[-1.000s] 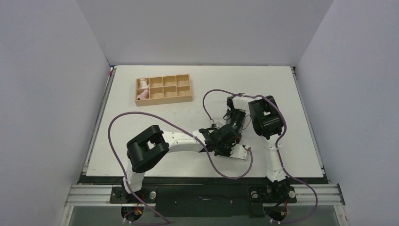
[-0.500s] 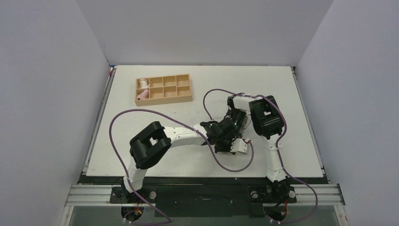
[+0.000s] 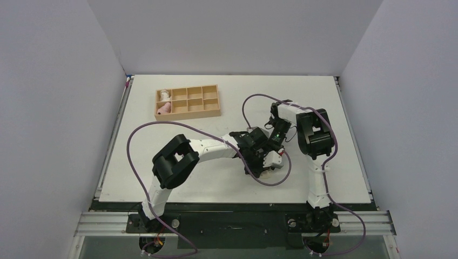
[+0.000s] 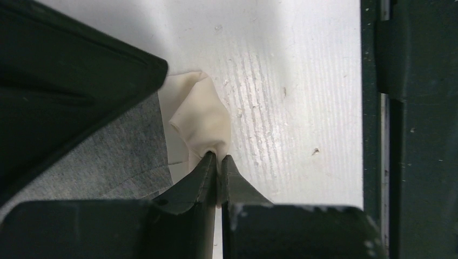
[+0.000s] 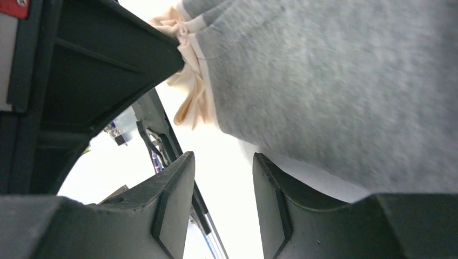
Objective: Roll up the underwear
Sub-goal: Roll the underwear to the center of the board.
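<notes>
The underwear [image 4: 124,156] is grey fabric with a pale beige strip [image 4: 202,116] along one edge, lying on the white table. My left gripper [image 4: 219,157] is shut on a bunched fold of that beige strip. In the right wrist view the grey underwear [image 5: 335,81] fills the upper right, its beige strip [image 5: 189,81] gathered beside the left gripper's black body. My right gripper [image 5: 224,164] stands open just short of the fabric, with nothing between its fingers. From above, both grippers meet mid-table, left gripper [image 3: 264,161] and right gripper [image 3: 274,140], hiding most of the garment.
A wooden compartment tray [image 3: 187,102] stands at the far left, holding a pink cloth roll [image 3: 163,108] and a white cloth roll [image 3: 163,95]. Purple cables [image 3: 270,181] loop over the table near the grippers. The table's near edge [image 3: 232,200] lies just behind the arms.
My right gripper has opened, let go of the fabric and drawn back to the right. The left arm has turned its gripper almost on the spot, still pinching the beige strip.
</notes>
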{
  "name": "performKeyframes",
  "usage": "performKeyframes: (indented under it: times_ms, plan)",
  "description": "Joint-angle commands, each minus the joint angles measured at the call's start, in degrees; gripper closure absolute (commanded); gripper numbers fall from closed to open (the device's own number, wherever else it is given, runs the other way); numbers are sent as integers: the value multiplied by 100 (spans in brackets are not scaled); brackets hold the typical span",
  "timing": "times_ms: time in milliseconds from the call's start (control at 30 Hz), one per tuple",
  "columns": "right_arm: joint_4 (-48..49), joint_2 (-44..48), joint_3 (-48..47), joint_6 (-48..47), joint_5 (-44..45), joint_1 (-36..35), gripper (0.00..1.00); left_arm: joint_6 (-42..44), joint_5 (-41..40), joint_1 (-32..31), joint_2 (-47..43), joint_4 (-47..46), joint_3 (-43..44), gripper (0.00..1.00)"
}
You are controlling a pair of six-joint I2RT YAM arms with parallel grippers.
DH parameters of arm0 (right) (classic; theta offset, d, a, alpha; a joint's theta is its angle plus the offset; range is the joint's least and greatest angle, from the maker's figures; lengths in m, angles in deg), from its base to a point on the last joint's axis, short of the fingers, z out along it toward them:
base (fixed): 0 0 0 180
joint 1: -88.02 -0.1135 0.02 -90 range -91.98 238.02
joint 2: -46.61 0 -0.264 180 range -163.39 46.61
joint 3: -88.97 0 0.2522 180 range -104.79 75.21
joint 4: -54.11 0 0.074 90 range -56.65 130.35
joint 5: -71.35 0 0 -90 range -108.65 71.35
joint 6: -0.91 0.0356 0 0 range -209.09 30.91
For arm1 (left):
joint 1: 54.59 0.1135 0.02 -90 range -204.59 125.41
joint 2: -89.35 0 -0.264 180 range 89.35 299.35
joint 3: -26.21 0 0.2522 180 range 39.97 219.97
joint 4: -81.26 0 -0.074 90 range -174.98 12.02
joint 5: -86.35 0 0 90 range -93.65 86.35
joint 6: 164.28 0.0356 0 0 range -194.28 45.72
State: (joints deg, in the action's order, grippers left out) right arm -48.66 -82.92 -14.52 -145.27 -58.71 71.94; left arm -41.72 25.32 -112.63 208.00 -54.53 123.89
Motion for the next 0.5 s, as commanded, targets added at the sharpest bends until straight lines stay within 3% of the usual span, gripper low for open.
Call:
performKeyframes:
  times_ms: [0, 267, 467]
  plan:
    - [59, 456, -163, -109, 84, 190, 60, -269, 684, 162, 289, 744, 276, 100]
    - [432, 835, 80, 165, -202, 742, 61, -645, 1498, 603, 547, 946, 435, 100]
    - [1335, 1591, 809, 718, -512, 1112, 61, -906, 2379, 1024, 1184, 1494, 1045, 100]
